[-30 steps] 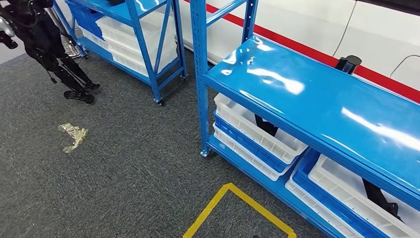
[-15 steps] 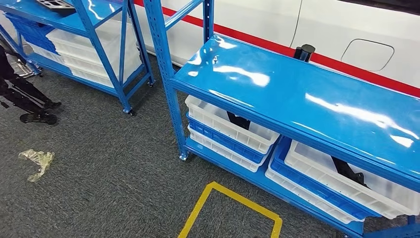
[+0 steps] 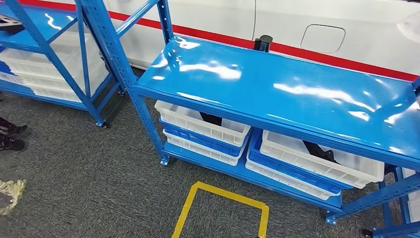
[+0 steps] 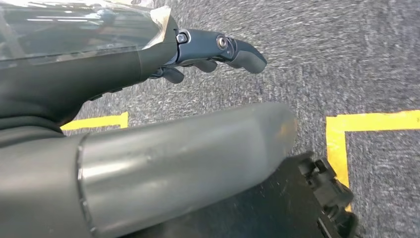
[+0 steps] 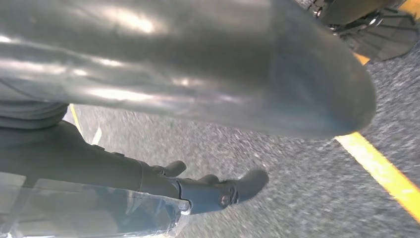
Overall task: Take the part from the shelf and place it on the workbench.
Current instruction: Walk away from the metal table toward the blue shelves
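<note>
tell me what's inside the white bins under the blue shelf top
Each top white bin holds a dark part, mostly hidden by the bin walls and blue shelf top. The lower bins' contents are covered.

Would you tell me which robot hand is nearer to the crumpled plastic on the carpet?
Probably left. The crumpled plastic lies at the robot's left; the left robot hand hangs on that side, the right robot hand beyond the body.
</note>
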Controlling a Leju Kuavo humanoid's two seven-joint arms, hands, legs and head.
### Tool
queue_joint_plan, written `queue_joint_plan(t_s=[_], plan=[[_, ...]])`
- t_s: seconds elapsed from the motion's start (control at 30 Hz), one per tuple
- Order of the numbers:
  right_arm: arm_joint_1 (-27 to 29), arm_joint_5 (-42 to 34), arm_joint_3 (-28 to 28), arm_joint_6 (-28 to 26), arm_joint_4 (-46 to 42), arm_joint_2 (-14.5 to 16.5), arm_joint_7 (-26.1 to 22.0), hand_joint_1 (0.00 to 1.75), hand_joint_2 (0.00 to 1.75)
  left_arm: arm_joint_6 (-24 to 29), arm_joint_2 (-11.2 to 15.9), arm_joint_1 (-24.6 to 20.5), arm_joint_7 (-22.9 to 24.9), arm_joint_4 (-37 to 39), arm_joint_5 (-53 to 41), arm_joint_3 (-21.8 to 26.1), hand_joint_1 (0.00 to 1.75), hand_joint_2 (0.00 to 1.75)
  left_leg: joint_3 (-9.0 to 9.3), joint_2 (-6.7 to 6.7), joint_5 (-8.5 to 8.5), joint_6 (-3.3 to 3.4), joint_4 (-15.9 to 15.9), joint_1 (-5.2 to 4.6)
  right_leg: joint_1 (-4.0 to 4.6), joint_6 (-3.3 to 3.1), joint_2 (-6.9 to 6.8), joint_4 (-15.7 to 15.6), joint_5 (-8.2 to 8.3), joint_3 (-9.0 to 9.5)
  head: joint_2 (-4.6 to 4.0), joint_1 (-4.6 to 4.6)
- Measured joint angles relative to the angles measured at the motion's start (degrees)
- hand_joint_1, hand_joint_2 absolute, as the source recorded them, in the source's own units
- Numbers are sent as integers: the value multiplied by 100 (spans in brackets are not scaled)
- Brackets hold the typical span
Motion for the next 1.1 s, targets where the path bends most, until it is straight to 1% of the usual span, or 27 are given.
queue_joint_plan(t_s=[0.07, 0.13, 0.17, 0.2, 0.23, 0.27, 0.3, 0.33, 0.37, 0.43, 0.47, 0.5, 0.53, 0.57, 0.6, 0.67, 0.7, 0.73, 0.77, 0.8, 0.83, 0.87, 0.9, 0.93, 0.97, 1.03, 1.1], plan=[[-1, 15, -23, 0, -1, -2, -1, 0, 0, 4, 0, -16, -5, 7, 4, -2, 0, 0, -110, -232, -220, -60, 289, 19, -56, -91, 150, -14, 13, 9, -1, -25], [-12, 25, -35, 0, -2, 6, 1, 0, 0, 9, -1, -39, -7, 12, 8, -2, 0, 0, -459, -532, -604, -81, 1005, 32, -52, -176, 283, -16, 16, 3, -1, -46], [-17, 29, -38, 0, -2, 9, 4, 0, 0, 9, -1, -45, -7, 12, 7, -2, 0, 0, -663, -589, -760, -80, 1386, 35, -36, -200, 347, -15, 16, -1, -1, -45], [-14, 34, -44, 0, -2, 10, 9, 0, 0, 8, -1, -48, -7, 12, 7, -2, 0, 0, -828, -613, -840, -78, 1664, 36, -23, -209, 413, -14, 16, -2, -1, -45], [-8, 39, -56, 0, -2, 8, 15, 0, 0, 7, -1, -50, -7, 12, 3, -2, 0, 0, -913, -622, -803, -73, 1761, 38, -13, -214, 486, -13, 18, 1, -1, -44], [-3, 44, -68, 0, -2, 6, 20, 0, 0, 5, -2, -53, -7, 12, -3, -2, 0, 0, -887, -632, -647, -65, 1631, 43, -10, -212, 568, -11, 18, 8, 0, -44], [0, 50, -79, 0, -2, 5, 24, 0, 0, 2, -3, -56, -7, 12, -9, -2, 0, 0, -767, -658, -418, -55, 1323, 51, -10, -210, 650, -7, 18, 18, 0, -45], [0, 54, -87, 0, -2, 8, 25, 0, 0, -1, -4, -63, -7, 12, -16, -2, 0, 0, -584, -741, -175, -44, 901, 66, -12, -206, 728, -1, 18, 25, -1, -46], [-2, 61, -91, 0, -2, 10, 25, 0, 0, -4, -8, -74, -7, 12, -20, -2, 0, 0, -420, -876, -13, -38, 534, 82, -2, -192, 792, 10, 19, 22, -1, -48], [-8, 78, -100, 0, -2, 10, 21, 0, 0, -13, -19, -92, -7, 12, -16, -3, 0, 0, -274, -1066, 93, -5, 173, 90, 20, -133, 893, 15, 29, -9, -1, -45], [-9, 87, -109, 0, -2, 9, 17, 0, 0, -17, -25, -95, -8, 12, -10, -3, 0, 0, -275, -1075, 86, 21, 158, 76, 27, -91, 940, 6, 43, -28, 0, -45], [-8, 98, -120, 0, -2, 6, 15, 0, 0, -20, -30, -94, -12, 12, -3, -3, 0, 0, -262, -1014, 108, 64, 142, 68, 32, -47, 991, -9, 57, -54, 1, -43], [-4, 108, -131, 0, -2, 3, 13, 0, 0, -21, -33, -90, -16, 13, 6, -2, 0, 0, -243, -950, 129, 107, 120, 68, 29, -17, 975, 1, 59, -78, 1, -43], [-1, 117, -142, 0, -2, 0, 12, 0, 0, -21, -37, -85, -21, 13, 11, -2, 0, 0, -226, -886, 149, 151, 100, 75, 38, -3, 889, 75, 23, -130, 1, -38], [-3, 126, -152, 0, -2, 0, 12, 0, 0, -20, -40, -77, -26, 14, 14, -2, 0, 0, -211, -811, 167, 187, 81, 84, 50, -8, 754, 281, -79, -242, 1, -28], [-14, 133, -168, 2, -2, 5, 12, 0, 0, -17, -39, -59, -30, 16, 18, -2, 0, 0, -220, -655, 173, 224, 74, 77, 54, -42, 482, 1031, -400, -606, 0, -10], [-16, 136, -174, 3, -2, 6, 12, 0, 0, -17, -39, -50, -31, 19, 20, -2, 0, 0, -226, -577, 170, 230, 74, 72, 47, -40, 430, 1428, -540, -797, 0, -4], [-12, 139, -177, 5, -2, 5, 12, 0, 0, -17, -38, -43, -32, 22, 21, -2, 0, 0, -228, -506, 165, 231, 75, 70, 37, -19, 408, 1663, -602, -908, 0, -3], [-4, 143, -179, 7, -2, 3, 12, 0, 0, -17, -38, -38, -33, 25, 22, -2, 0, 0, -226, -441, 158, 228, 75, 71, 27, 21, 389, 1664, -574, -900, 1, 1], [0, 145, -181, 8, -2, -2, 12, 0, 0, -17, -38, -33, -34, 27, 23, -2, 0, 0, -218, -382, 149, 220, 75, 73, 16, 70, 355, 1421, -467, -767, 0, 2], [-1, 146, -182, 9, -2, -7, 12, 0, 0, -18, -38, -28, -37, 27, 23, -2, 0, 0, -204, -325, 135, 204, 76, 72, 8, 116, 269, 1003, -321, -537, -1, 3], [-8, 150, -183, 9, -2, -8, 12, 0, 0, -19, -37, -23, -39, 30, 24, -2, 0, 0, -186, -276, 116, 181, 79, 56, 8, 135, 115, 577, -195, -309, -1, 8], [-20, 157, -183, 9, -2, -5, 13, 0, 0, -17, -37, -18, -44, 34, 29, -2, 0, 0, -166, -228, 90, 151, 82, 32, 19, 123, 1, 258, -103, -129, -1, 7], [-31, 169, -183, 9, -3, 0, 14, 0, 0, -16, -36, -14, -50, 40, 38, -2, 0, 0, -147, -187, 68, 123, 82, 5, 32, 96, -86, 76, -60, -23, 0, -6], [-38, 185, -183, 9, -3, 6, 16, 0, 0, -15, -36, -10, -58, 50, 54, -2, 0, 0, -127, -148, 50, 99, 76, -18, 45, 55, -106, 33, -54, 1, 1, -16], [-38, 234, -186, 7, -4, 8, 9, 0, 0, -15, -36, -6, -76, 63, 87, -2, 0, 0, -86, -88, 21, 55, 64, -16, 19, -8, 10, 24, -39, 11, 1, -41], [-39, 297, -189, 4, -5, 11, -3, 0, 0, -13, -36, -14, -87, 72, 117, -2, 0, 0, -143, -242, -137, -2, 258, 8, -36, -93, 103, 8, -27, 20, 1, -61]])
